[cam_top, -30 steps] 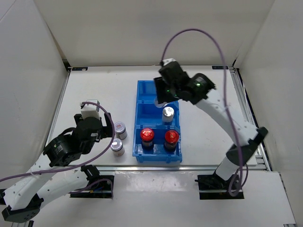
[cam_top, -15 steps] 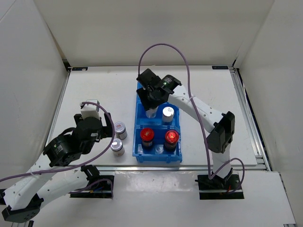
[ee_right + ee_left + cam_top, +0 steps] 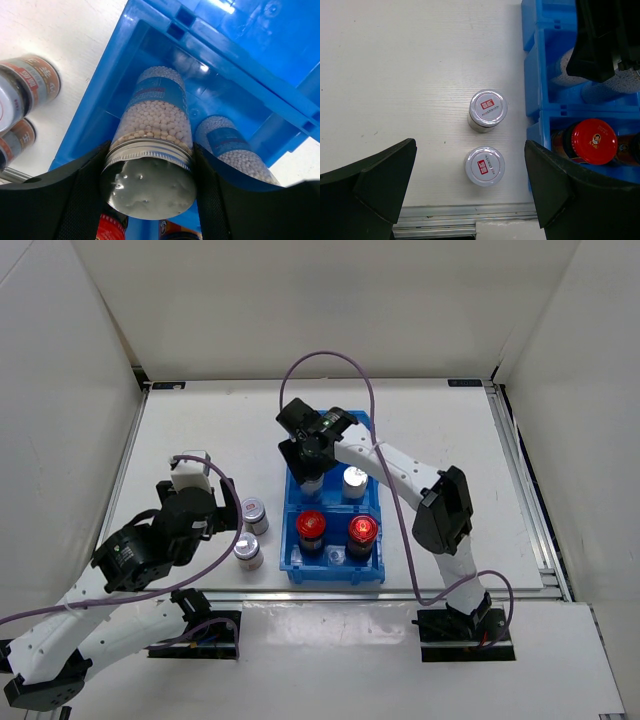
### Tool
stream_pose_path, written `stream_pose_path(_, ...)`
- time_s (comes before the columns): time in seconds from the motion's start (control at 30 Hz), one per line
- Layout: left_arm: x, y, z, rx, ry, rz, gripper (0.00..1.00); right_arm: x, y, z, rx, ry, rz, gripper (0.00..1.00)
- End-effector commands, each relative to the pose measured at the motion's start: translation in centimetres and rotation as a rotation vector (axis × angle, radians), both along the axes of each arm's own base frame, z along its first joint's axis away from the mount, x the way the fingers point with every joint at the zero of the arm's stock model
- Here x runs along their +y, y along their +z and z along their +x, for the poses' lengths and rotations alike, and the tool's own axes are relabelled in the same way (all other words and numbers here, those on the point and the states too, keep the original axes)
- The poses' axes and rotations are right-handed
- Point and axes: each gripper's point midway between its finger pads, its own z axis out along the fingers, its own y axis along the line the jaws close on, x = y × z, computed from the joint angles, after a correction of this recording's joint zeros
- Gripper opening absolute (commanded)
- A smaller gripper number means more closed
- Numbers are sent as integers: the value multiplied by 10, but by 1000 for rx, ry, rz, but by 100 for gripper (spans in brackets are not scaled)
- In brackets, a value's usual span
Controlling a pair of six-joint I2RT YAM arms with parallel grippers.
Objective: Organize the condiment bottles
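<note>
My right gripper (image 3: 312, 455) (image 3: 148, 185) is shut on a tall pale silver-capped bottle (image 3: 160, 107) and holds it upright in the left half of the blue bin's (image 3: 335, 574) middle compartment. I cannot tell whether it touches the floor. The other pale bottle (image 3: 354, 478) (image 3: 227, 145) stands right beside it. Two dark red-capped bottles (image 3: 311, 524) (image 3: 362, 529) stand in the near compartment. Two short silver-lidded jars (image 3: 255, 512) (image 3: 248, 548) stand on the table left of the bin. My left gripper (image 3: 226, 530) (image 3: 470, 147) hangs open and empty above them.
The bin's far compartment (image 3: 250, 30) lies behind the right gripper. White walls enclose the table on the left, back and right. A metal rail (image 3: 445, 220) runs along the table's near edge, close to the nearer jar (image 3: 484, 166).
My right gripper has swung left from the bin's back right with the pale bottle and come down into the middle compartment. The left arm has not moved.
</note>
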Motion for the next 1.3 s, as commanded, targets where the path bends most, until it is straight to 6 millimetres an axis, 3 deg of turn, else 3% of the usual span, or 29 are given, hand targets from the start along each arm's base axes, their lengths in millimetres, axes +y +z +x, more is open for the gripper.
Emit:
stream_pose_path(0.0, 3, -3, 2, 3, 25, 17, 100, 11, 10, 6, -29, 10, 56, 27)
stream_pose_path(0.07, 3, -3, 2, 3, 25, 17, 100, 11, 10, 6, -29, 10, 56, 38)
stream_pose_path(0.1, 3, -3, 2, 3, 25, 17, 100, 11, 10, 6, -29, 10, 56, 51)
stream_pose_path(0.23, 3, -3, 2, 3, 25, 17, 100, 8, 16, 8, -44, 0, 44, 90)
stream_pose_path(0.3, 3, -3, 2, 3, 25, 17, 100, 3, 31, 10, -67, -13, 35, 99)
stream_pose_path(0.37, 2, -4, 3, 9, 25, 24, 100, -6, 46, 16, -112, -41, 9, 100)
stream_pose_path(0.47, 4, -12, 4, 21, 34, 51, 100, -22, 85, 17, -169, -54, -10, 100)
stream_pose_path(0.5, 4, -10, 6, 11, 42, 48, 100, -36, 111, 15, -210, -76, -17, 100)
stream_pose_path(0.53, 3, -13, 7, 12, 42, 49, 100, -44, 121, 12, -224, -85, -24, 100)
stream_pose_path(0.57, 4, -18, 8, 13, 50, 61, 100, -55, 139, 7, -248, -96, -15, 100)
stream_pose_path(0.63, -2, -26, 12, 17, 61, 44, 100, -78, 146, -5, -249, -108, -62, 100)
stream_pose_path(0.67, -3, -29, 13, 15, 61, 42, 100, -89, 162, -16, -274, -108, -41, 100)
stream_pose_path(0.73, -11, -32, 20, 21, 46, 43, 100, -107, 167, -27, -283, -116, -52, 100)
stream_pose_path(0.77, -13, -34, 23, 29, 40, 47, 100, -122, 182, -38, -308, -122, -16, 100)
stream_pose_path(0.8, -14, -41, 26, 56, 38, 41, 100, -132, 168, -45, -285, -129, -53, 100)
stream_pose_path(0.9, -29, -58, 38, 119, 9, 20, 100, -149, 177, -65, -310, -122, 30, 100)
stream_pose_path(0.93, -30, -68, 45, 160, 18, 35, 100, -151, 160, -70, -282, -110, 15, 100)
stream_pose_path(0.97, -37, -75, 47, 193, -6, 18, 100, -159, 164, -79, -288, -106, 42, 100)
stream_pose_path(1.0, -37, -82, 54, 208, 8, 10, 100, -165, 147, -86, -253, -104, 13, 100)
stream_pose_path(1.13, -51, -119, 66, 318, 4, -11, 100, -185, 139, -103, -248, -120, 23, 100)
stream_pose_path(1.17, -50, -126, 69, 332, 12, -12, 100, -189, 125, -109, -219, -122, 11, 100)
stream_pose_path(1.27, -52, -138, 78, 349, 20, -22, 100, -203, 119, -125, -213, -130, 50, 100)
